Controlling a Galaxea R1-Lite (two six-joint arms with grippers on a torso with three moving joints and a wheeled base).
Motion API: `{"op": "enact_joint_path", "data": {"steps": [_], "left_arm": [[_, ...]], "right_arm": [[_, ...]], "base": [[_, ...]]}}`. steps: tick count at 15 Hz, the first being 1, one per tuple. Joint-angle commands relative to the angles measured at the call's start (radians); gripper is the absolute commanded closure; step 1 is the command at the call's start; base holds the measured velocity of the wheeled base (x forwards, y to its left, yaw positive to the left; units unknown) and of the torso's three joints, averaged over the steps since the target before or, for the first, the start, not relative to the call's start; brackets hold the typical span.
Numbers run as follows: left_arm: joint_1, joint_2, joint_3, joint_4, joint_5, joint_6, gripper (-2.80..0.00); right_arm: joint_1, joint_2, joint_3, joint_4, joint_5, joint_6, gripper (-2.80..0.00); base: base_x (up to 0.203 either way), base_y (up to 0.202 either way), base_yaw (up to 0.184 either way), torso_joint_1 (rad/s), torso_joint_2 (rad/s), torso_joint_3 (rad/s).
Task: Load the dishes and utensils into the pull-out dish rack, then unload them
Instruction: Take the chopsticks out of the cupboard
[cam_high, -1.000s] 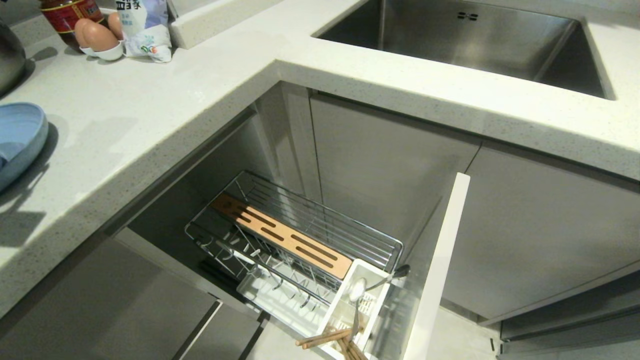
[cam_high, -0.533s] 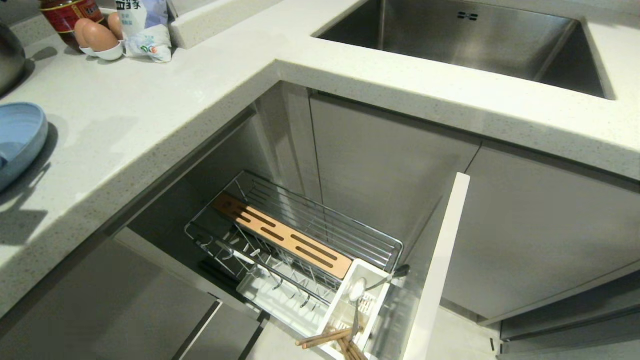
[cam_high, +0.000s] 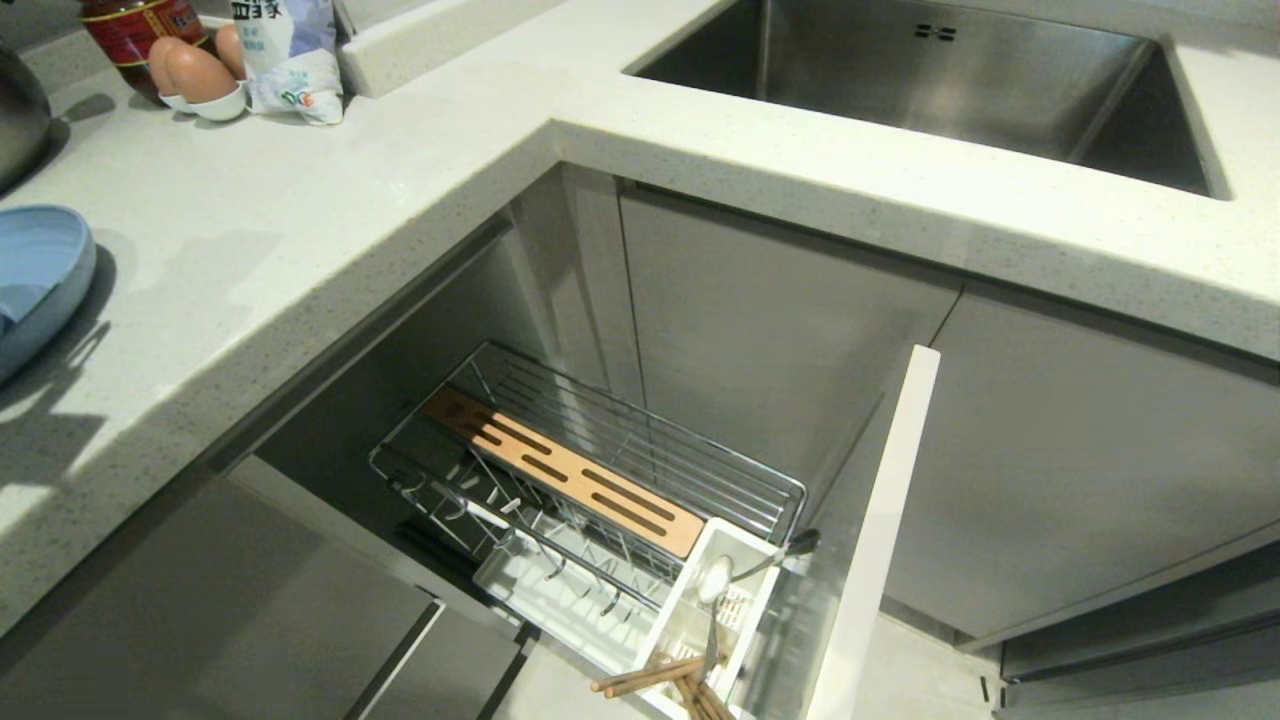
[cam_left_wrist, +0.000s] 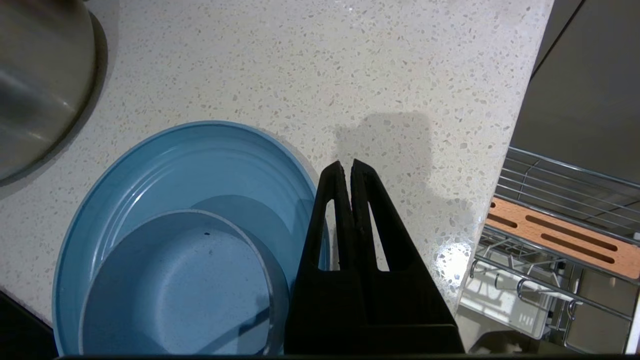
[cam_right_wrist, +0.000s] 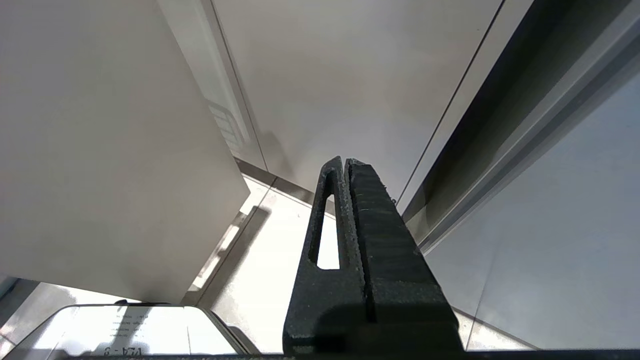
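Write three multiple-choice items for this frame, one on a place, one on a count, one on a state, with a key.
1. Where is the bowl?
A. In the sink
B. Inside the plate on the counter
C. In the rack

2. How many eggs are by the bag?
A. Three
B. Four
C. None

3. How is the left gripper?
A. Open around the bowl
B. Shut on a chopstick
C. Shut and empty above the counter, beside the plate

Key: 1 B, the left wrist view shows the bowl nested in the plate. 2 A, the head view shows three brown eggs. 3 C, its fingers meet with nothing between them. The spoon and chopsticks are in the rack; the right gripper is shut, parked low by the cabinets.
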Motion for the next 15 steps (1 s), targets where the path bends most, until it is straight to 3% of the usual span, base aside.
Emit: {"op": "enact_joint_path", "data": {"steps": [1,5,8,15], "left_arm": [[0.0,-0.004,0.007,0.005,0.004,0.001,0.0],[0.0,-0.045,0.036,0.006,0.043,0.0,0.0],[-0.009,-0.065,0.064,0.005,0.036,0.0,0.0],[-0.177,-0.022,0.09,0.003,0.012,-0.011,0.0]], "right_arm": [[0.0,0.0,0.0,0.0,0.001,0.0,0.0],[0.0,0.0,0.0,0.0,0.001,0.0,0.0],[0.0,0.0,0.0,0.0,0.001,0.0,0.0],[0.0,0.0,0.0,0.0,0.001,0.0,0.0]], "base": [[0.0,0.0,0.0,0.0,0.0,0.0],[0.0,0.0,0.0,0.0,0.0,0.0],[0.0,0.0,0.0,0.0,0.0,0.0],[0.0,0.0,0.0,0.0,0.0,0.0]]}}
